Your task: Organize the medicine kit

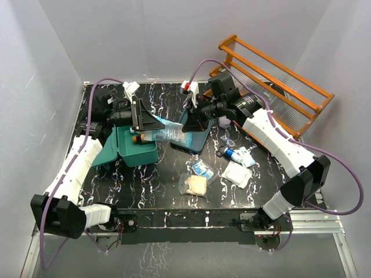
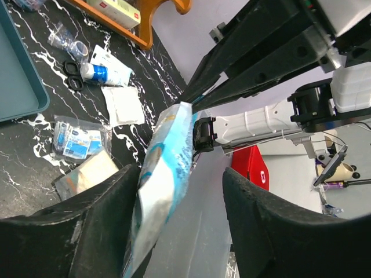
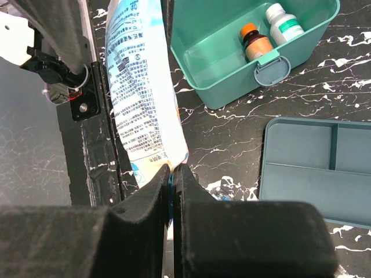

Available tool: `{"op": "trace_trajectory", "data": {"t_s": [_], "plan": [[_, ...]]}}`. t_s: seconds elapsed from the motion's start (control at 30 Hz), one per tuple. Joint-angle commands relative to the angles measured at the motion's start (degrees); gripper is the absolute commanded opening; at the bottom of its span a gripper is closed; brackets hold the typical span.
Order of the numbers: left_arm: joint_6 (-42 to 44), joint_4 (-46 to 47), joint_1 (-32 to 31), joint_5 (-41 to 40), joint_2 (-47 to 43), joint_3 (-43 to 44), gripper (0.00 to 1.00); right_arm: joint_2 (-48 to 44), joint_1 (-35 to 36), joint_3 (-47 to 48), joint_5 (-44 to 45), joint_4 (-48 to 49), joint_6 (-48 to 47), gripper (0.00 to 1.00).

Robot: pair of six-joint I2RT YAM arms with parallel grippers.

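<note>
Grips the blue-and-white packet [image 3: 142, 87] by one corner in the right gripper [image 3: 173, 168], jaws pressed tight on it, presenting it lengthwise for a handover. Straddles its other end with the left gripper [image 2: 179, 172], jaws apart, one finger touching and one clear, so probably not clamped yet. Holds it just beside the open medicine kit [image 3: 226, 92], left of centre on the table, housing an orange-capped brown bottle [image 3: 255, 41] and a white bottle [image 3: 283, 20]: likely its destination.

One blue-white pouch [image 2: 168, 156], between parted fingers of left gripper [image 2: 181, 174]; scissors [image 2: 72, 75], tube [image 2: 107, 72], white packet [image 2: 123, 105] lie on right of table [image 2: 23, 156].
</note>
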Motion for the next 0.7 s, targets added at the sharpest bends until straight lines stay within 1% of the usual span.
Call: {"op": "trace_trajectory", "data": {"t_s": [0.0,0.1,0.2,0.4,0.5,0.53,0.57,0.6,0.67], "plan": [[2.09,0.06,0.27,3.71,0.23,-0.25,0.56,-0.63,-0.52,2.74,-1.70,4.02,-0.02,0.00],[5.01,-2.80,0.27,3.63,0.74,-0.47,0.53,-0.78,-1.55,2.60,-1.83,5.45,1.01,0.00],[5.05,-2.27,0.25,3.30,0.98,-0.97,0.43,-0.99,-2.39,1.76,-2.26,6.61,1.83,0.00],[0.85,3.97,0.35,2.50,2.27,-0.65,0.18,-0.88,-2.39,0.43,-2.72,5.49,1.23,0.00],[0.70,5.05,0.57,1.98,2.71,-0.54,0.11,-0.92,-2.40,-0.56,-1.70,5.25,0.78,0.00],[0.68,5.22,0.74,1.99,2.83,-0.46,0.09,-0.93,-2.42,-1.04,0.40,5.25,1.04,0.00],[0.81,5.23,0.96,1.94,2.94,-0.38,0.07,-0.97,-2.45,-1.62,2.44,5.25,1.26,0.03],[0.99,5.16,1.18,1.98,3.04,-0.32,0.07,-1.13,-2.43,-2.28,5.42,5.44,1.72,0.08],[1.56,4.20,1.74,1.82,3.28,0.04,0.06,-1.55,-2.41,-4.23,13.50,6.55,3.63,0.21]]}}
